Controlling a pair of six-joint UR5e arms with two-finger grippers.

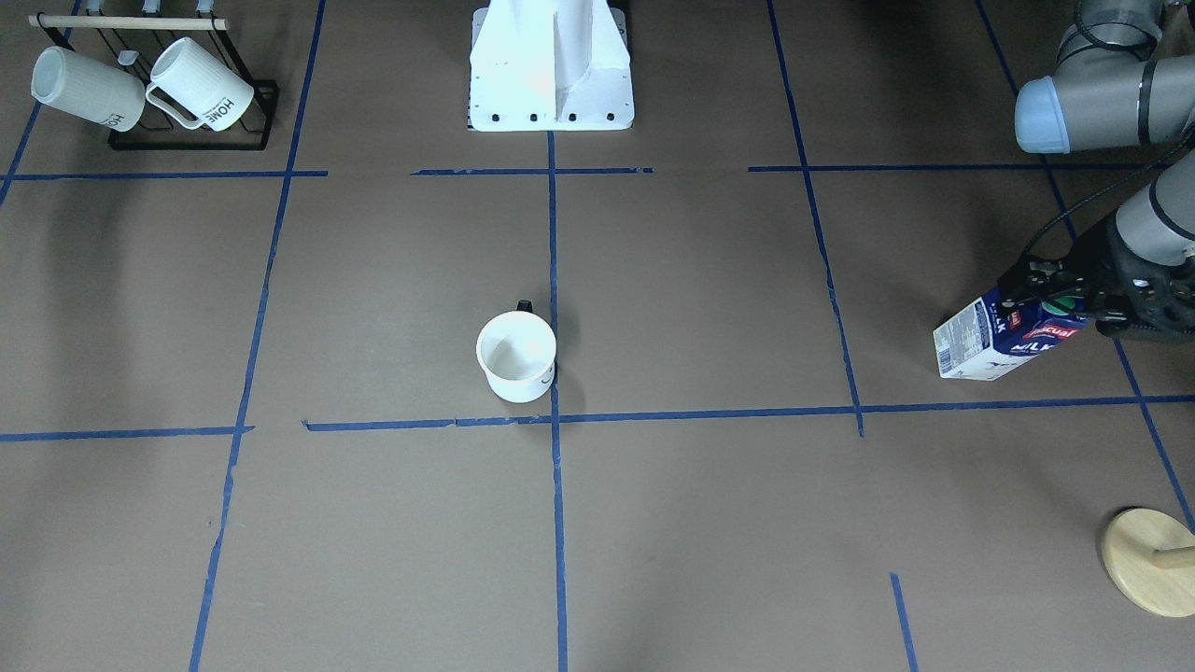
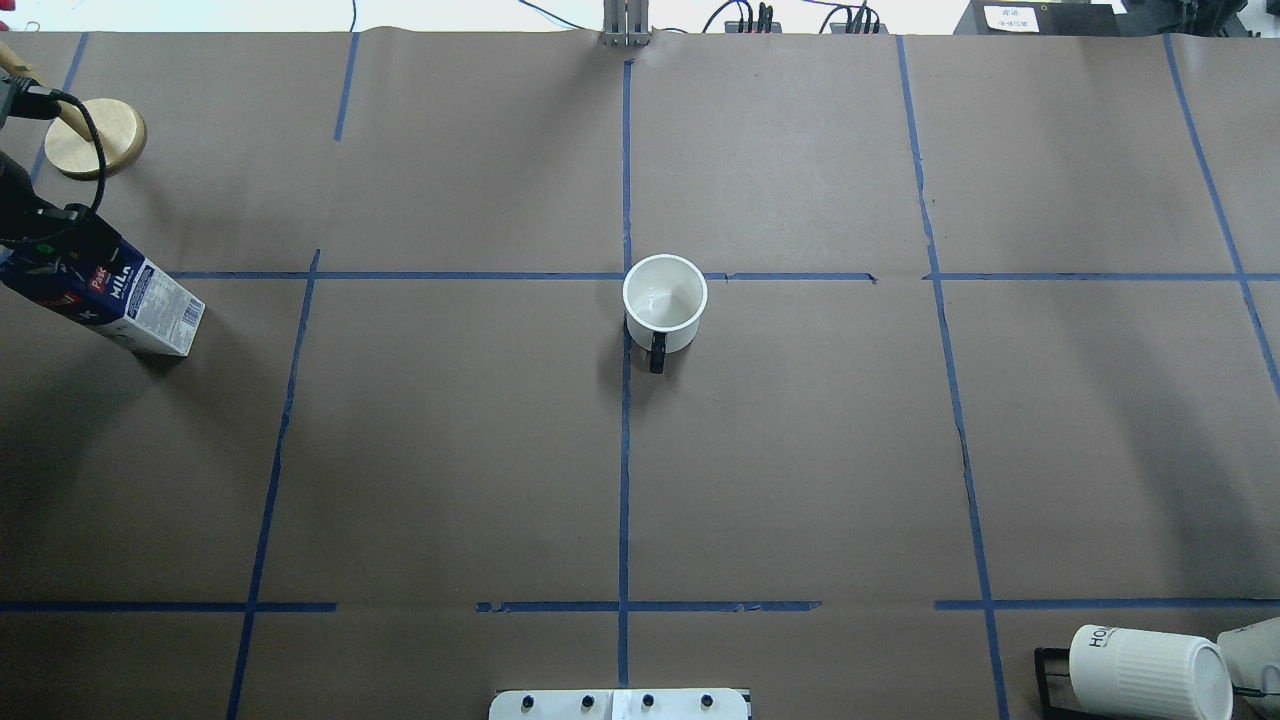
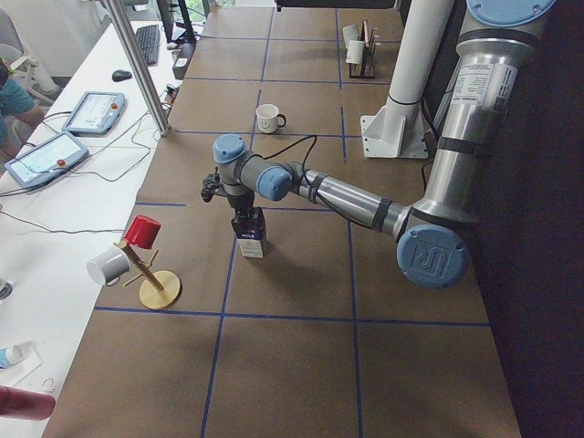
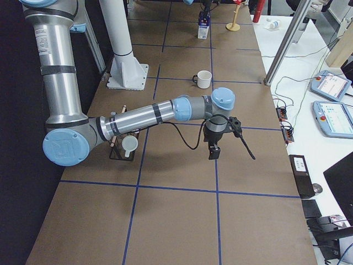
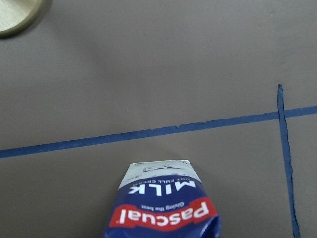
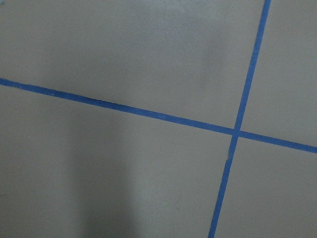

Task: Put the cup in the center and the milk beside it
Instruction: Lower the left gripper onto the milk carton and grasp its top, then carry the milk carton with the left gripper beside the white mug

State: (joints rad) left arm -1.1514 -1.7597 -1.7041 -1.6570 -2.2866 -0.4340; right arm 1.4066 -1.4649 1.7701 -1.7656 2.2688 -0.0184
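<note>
The cup (image 1: 516,355) stands upright on the tabletop (image 1: 373,280), just beside the crossing (image 1: 555,420) of blue tape, its handle toward the robot. The milk (image 1: 1004,341) is well apart from it, far out on the robot's left, near a wooden stand (image 1: 1148,560). The left end effector (image 1: 1060,301) clamps the milk's top. The right end effector (image 4: 212,150) hangs over bare tabletop; I cannot tell its opening.

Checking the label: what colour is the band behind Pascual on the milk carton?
Red, on the milk; clearest in the left wrist view.
</note>
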